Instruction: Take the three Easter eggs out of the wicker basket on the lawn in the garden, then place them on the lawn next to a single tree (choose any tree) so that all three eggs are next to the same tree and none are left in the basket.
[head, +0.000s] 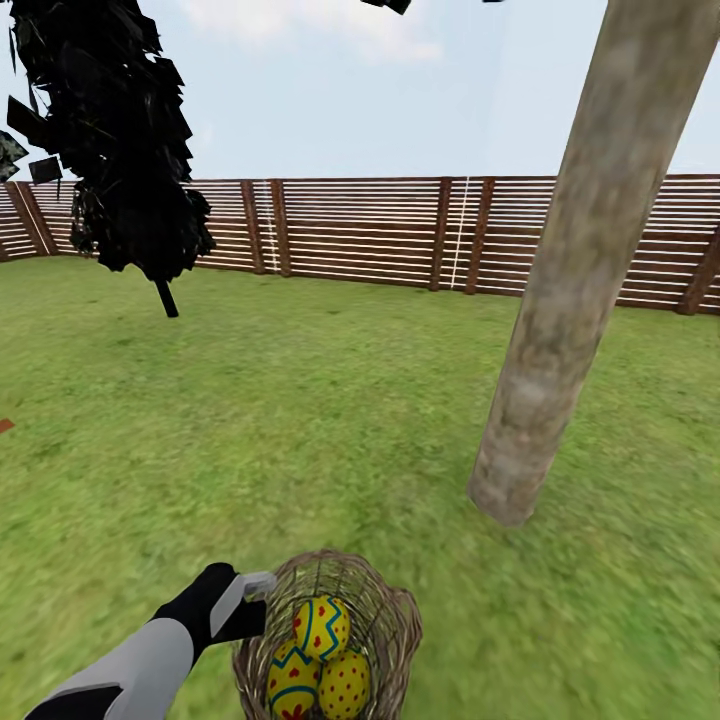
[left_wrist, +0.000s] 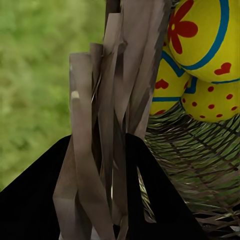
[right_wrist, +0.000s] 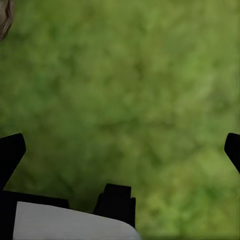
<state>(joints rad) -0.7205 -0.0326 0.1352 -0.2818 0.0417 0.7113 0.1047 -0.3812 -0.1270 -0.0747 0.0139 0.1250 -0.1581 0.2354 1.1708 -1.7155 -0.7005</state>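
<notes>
The three Easter eggs, yellow with blue zigzags and red marks, lie together inside the wicker basket (head: 400, 620) at the bottom of the head view: one on top (head: 322, 627), two below (head: 292, 682) (head: 346, 686). My left gripper (head: 250, 600) is at the basket's left rim. In the left wrist view its black fingers (left_wrist: 160, 200) stand on either side of the wicker wall (left_wrist: 107, 100), shut on it, with the eggs (left_wrist: 210, 35) just beyond. The thick pale tree trunk (head: 570, 290) rises to the right of the basket. My right gripper (right_wrist: 122, 145) hangs open over the lawn (right_wrist: 125, 75).
A black-foliaged tree (head: 120, 130) with a thin dark stem stands at the far left. The brown slat fence (head: 380, 230) closes off the back of the garden. Wide grass (head: 300, 420) lies between the basket, the trunk and the fence.
</notes>
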